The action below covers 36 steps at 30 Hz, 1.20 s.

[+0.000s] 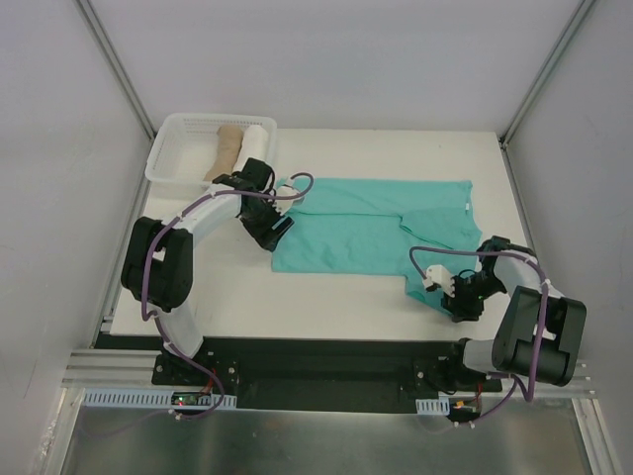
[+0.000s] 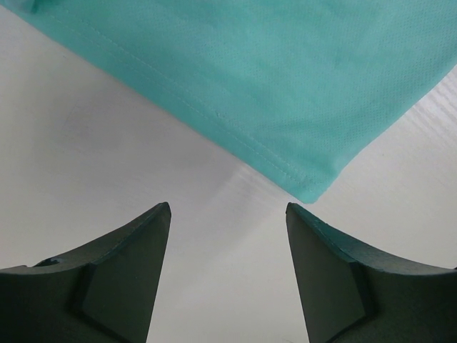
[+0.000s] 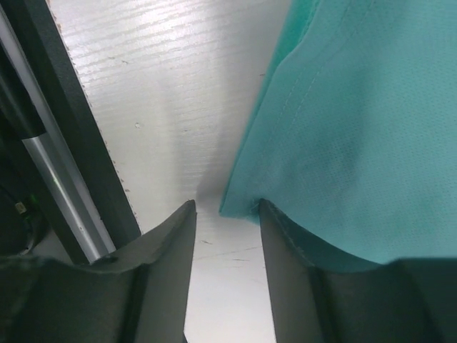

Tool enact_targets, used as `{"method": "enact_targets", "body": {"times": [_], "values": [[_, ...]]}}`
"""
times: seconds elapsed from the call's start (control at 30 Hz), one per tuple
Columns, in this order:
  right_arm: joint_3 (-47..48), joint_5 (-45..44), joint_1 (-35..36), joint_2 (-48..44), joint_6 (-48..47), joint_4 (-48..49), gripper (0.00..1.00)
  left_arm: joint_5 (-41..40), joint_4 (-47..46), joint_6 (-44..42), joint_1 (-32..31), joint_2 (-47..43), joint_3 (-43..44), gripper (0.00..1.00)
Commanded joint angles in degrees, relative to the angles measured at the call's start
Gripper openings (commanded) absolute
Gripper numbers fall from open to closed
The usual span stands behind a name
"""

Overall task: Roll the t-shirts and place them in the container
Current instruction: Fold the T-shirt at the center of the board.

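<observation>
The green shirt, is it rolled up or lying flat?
Lying flat, not rolled. The teal t-shirt is spread across the table; both wrist views show its corners flat on the white surface.

The right gripper (image 3: 226, 209) is holding its jaws apart, and the hemmed corner of the teal t-shirt (image 3: 357, 128) is lying just between the fingertips. The white table (image 3: 164, 93) is showing left of the teal t-shirt, with a black rail (image 3: 68, 136) running further left.

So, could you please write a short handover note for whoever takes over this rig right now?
Left tool: open, empty, just short of the near left corner of the shirt.
Right tool: open at the near right corner, nothing gripped.
The shirt lies flat on the table, unrolled.
Done: tan roll and white roll sit in the basket.
Left to do: roll the shirt.
</observation>
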<state>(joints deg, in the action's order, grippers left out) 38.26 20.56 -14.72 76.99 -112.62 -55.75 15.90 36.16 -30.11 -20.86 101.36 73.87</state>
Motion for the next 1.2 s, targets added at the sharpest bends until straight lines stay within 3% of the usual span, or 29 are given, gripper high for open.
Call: {"method": "enact_targets", "body": {"times": [0.0,0.1,0.3,0.4,0.53,0.67,0.83,1.17], "values": [[-4.2,-1.9,-0.5,0.0,-37.9,5.4,0.29,-0.2,1.5,0.7,1.3,-1.2,-1.1,0.67],[-3.4,-2.5,-0.6,-1.1,-33.2,6.4,0.01,1.0,2.7,4.1,1.6,-2.1,-1.7,0.68],[-0.8,2.9,0.2,-10.0,-23.4,-1.0,0.01,2.9,4.9,14.6,2.1,-2.4,-1.0,0.68],[0.2,4.5,2.8,-15.5,-12.8,-4.4,0.01,4.8,4.8,16.5,2.1,-2.7,-1.4,0.69],[-0.3,3.1,9.7,-21.4,9.5,-2.9,0.01,5.8,5.2,17.2,2.1,-1.6,-1.4,0.68],[-1.8,2.4,14.0,-23.5,19.5,-1.7,0.01,6.7,6.7,18.4,2.1,1.5,0.7,0.62],[-3.0,0.4,18.0,-25.0,26.5,3.0,0.01,7.0,8.5,17.5,2.1,5.2,3.3,0.49],[-3.0,-1.0,18.1,-23.4,27.4,4.4,0.01,7.2,11.7,17.1,2.1,6.9,3.0,0.51]]}}
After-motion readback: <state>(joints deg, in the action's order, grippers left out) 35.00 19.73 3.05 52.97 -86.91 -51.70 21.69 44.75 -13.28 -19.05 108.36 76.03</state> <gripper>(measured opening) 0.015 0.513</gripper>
